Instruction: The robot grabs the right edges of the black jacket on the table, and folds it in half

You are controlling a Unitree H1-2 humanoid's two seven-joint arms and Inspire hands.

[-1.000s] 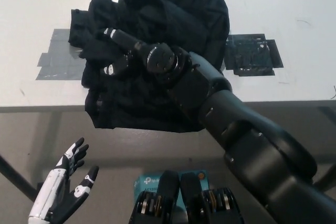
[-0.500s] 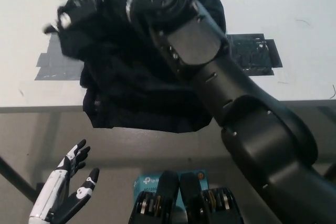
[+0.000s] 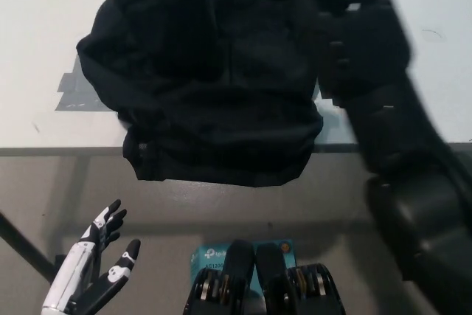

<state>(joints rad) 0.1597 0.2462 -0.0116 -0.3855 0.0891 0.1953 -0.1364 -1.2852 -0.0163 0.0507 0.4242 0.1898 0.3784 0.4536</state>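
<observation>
The black jacket (image 3: 214,86) fills the middle of the head view, blurred and bulging toward the camera. Its upper part is lifted off the white table (image 3: 44,35) and runs past the top edge. Its lower hem hangs over the table's front edge. My black right arm (image 3: 391,130) rises from the bottom right to the top of the picture. The right hand blends into the dark cloth near the top, and the jacket goes up with it. My white left hand (image 3: 92,271) rests open at the lower left, below the table edge.
A grey tape patch (image 3: 74,94) shows on the table left of the jacket. The table's front edge (image 3: 59,151) crosses the picture. A blue box (image 3: 210,260) lies on the floor at the bottom middle.
The right arm has swung from the upper left across to the right and up, carrying the jacket's raised part with it. The cloth now looks bigger, being closer to the camera. The left hand has stayed put.
</observation>
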